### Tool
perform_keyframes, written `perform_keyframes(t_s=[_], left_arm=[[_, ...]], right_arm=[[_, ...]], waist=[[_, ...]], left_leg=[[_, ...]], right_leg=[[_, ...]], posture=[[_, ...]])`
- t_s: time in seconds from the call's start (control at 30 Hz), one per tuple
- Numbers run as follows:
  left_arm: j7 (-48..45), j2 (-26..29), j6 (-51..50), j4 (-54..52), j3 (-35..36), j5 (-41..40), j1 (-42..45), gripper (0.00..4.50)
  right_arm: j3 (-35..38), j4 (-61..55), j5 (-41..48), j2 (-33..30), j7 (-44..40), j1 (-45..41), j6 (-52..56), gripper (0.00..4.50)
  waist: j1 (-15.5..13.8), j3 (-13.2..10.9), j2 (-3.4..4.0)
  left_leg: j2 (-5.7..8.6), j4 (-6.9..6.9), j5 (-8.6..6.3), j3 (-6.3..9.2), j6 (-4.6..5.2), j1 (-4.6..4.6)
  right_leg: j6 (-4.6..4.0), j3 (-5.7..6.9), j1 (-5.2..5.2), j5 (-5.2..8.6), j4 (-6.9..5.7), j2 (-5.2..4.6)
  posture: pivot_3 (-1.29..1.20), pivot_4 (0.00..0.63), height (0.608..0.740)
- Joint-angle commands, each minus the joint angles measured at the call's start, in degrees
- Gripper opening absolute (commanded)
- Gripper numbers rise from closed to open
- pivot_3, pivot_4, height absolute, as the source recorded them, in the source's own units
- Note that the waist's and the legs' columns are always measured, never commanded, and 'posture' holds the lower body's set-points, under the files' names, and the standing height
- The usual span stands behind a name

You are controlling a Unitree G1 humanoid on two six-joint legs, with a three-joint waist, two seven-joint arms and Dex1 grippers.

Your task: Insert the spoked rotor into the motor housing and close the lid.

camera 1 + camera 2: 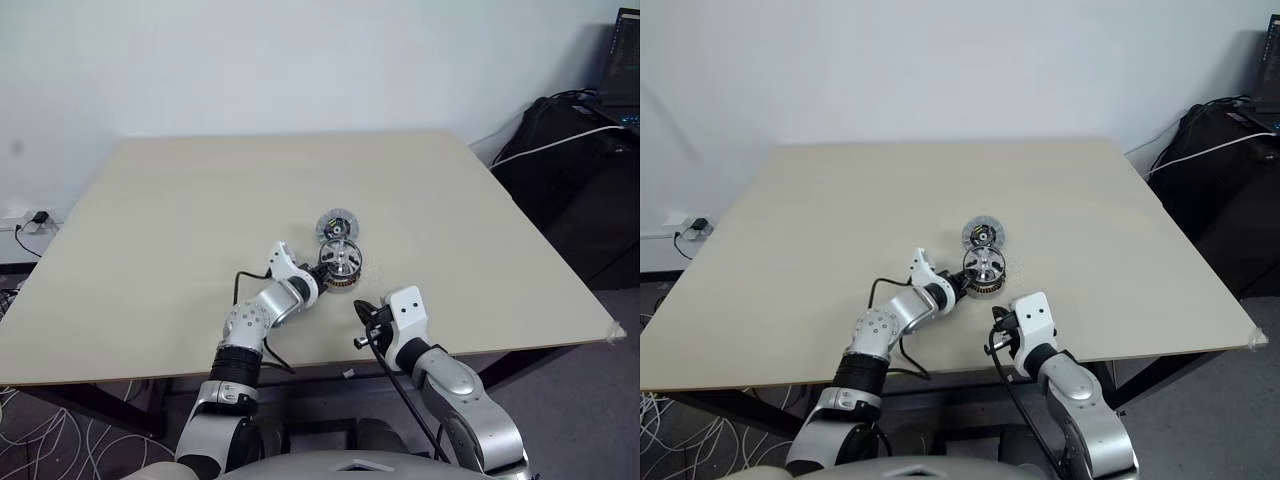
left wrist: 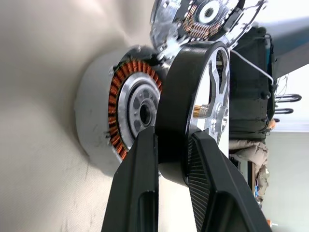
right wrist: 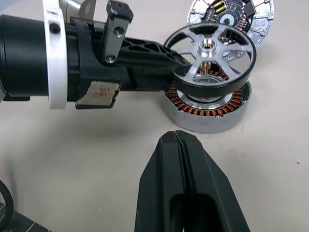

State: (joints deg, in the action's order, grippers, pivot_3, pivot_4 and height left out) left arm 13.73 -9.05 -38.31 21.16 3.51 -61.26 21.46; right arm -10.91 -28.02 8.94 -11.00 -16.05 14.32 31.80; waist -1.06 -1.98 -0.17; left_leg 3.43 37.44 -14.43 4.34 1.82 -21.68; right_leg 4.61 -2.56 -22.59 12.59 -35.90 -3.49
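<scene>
Our left gripper [image 3: 175,65] pinches the black rim of the spoked rotor [image 3: 212,58], one finger on each side of the ring, as the left wrist view shows. We hold the rotor just above the motor housing [image 3: 205,111], whose copper windings show beneath it; the rotor looks slightly tilted and not seated in the housing. In the head views this group sits a little below the centre of the frame on the tan table [image 1: 180,220]. Just beyond the housing, toward the top of the frame, the lid [image 1: 337,224] lies flat on the table, touching or nearly touching the housing. Our right gripper [image 3: 182,145] has its fingers pressed together with nothing between them, near the housing and apart from it.
</scene>
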Motion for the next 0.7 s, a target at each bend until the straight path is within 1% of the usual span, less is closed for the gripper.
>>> perform_keyframes(t_s=[0.03,0.13,0.2,0.23,0.33,0.53,0.7], left_arm=[[-0.8,-11.5,-0.1,-0.5,-0.9,0.1,-6.1,0.51],[-0.9,-11.4,0.0,-0.4,-0.9,0.3,-6.0,0.51],[-0.9,-11.4,0.1,-0.5,-0.9,0.3,-5.9,1.24],[-1.0,-11.3,0.1,-0.5,-0.8,0.3,-5.9,1.49],[-1.2,-11.3,0.1,-0.5,-0.8,0.4,-5.8,2.42],[-3.3,-11.3,0.6,-2.8,-0.9,-0.1,-5.9,2.42],[-3.4,-11.0,1.8,-9.3,-0.3,-1.5,-6.9,2.42]], right_arm=[[0.1,-2.7,0.4,0.2,0.3,-0.6,-0.6,0.0],[0.1,-2.7,0.4,0.2,0.4,-0.6,-0.6,0.0],[0.1,-2.7,0.5,0.2,0.4,-0.6,-0.6,0.0],[0.1,-2.7,0.5,0.2,0.4,-0.6,-0.7,0.0],[0.2,-2.6,0.5,0.1,0.3,-0.7,-0.7,0.0],[0.2,-2.5,0.5,0.1,0.3,-0.7,-0.8,0.0],[0.4,-2.4,0.5,0.0,0.2,-0.8,-0.9,0.0]], waist=[[0.0,0.0,0.0],[0.0,0.0,0.0],[0.0,0.0,0.0],[0.0,0.0,0.0],[0.0,0.0,0.0],[0.0,0.0,0.0],[0.1,0.0,-0.02]], left_leg=[[0.0,0.0,0.0,0.0,0.0,0.0],[0.0,0.0,0.0,0.0,0.0,0.0],[0.0,0.0,0.0,0.0,0.0,0.0],[0.0,0.0,0.0,0.0,0.0,0.0],[0.0,0.0,-0.01,0.0,-0.02,0.0],[0.0,0.0,-0.01,0.0,-0.02,0.0],[-0.01,0.0,-0.01,-0.01,-0.02,-0.03]], right_leg=[[0.0,0.0,0.0,0.0,0.0,0.0],[0.0,0.0,0.0,0.0,0.0,0.0],[0.0,0.0,0.0,0.0,0.0,0.0],[0.0,0.0,0.0,0.0,0.0,0.0],[0.0,0.0,0.0,0.0,0.0,0.0],[0.0,0.0,0.0,0.0,0.0,0.0],[0.0,-0.01,0.0,0.0,-0.01,0.0]], posture=[[0.0,0.0,0.74],[0.0,0.0,0.74],[0.0,0.0,0.74],[0.0,0.0,0.74],[0.0,0.0,0.74],[0.0,0.0,0.74],[0.0,0.0,0.74]])
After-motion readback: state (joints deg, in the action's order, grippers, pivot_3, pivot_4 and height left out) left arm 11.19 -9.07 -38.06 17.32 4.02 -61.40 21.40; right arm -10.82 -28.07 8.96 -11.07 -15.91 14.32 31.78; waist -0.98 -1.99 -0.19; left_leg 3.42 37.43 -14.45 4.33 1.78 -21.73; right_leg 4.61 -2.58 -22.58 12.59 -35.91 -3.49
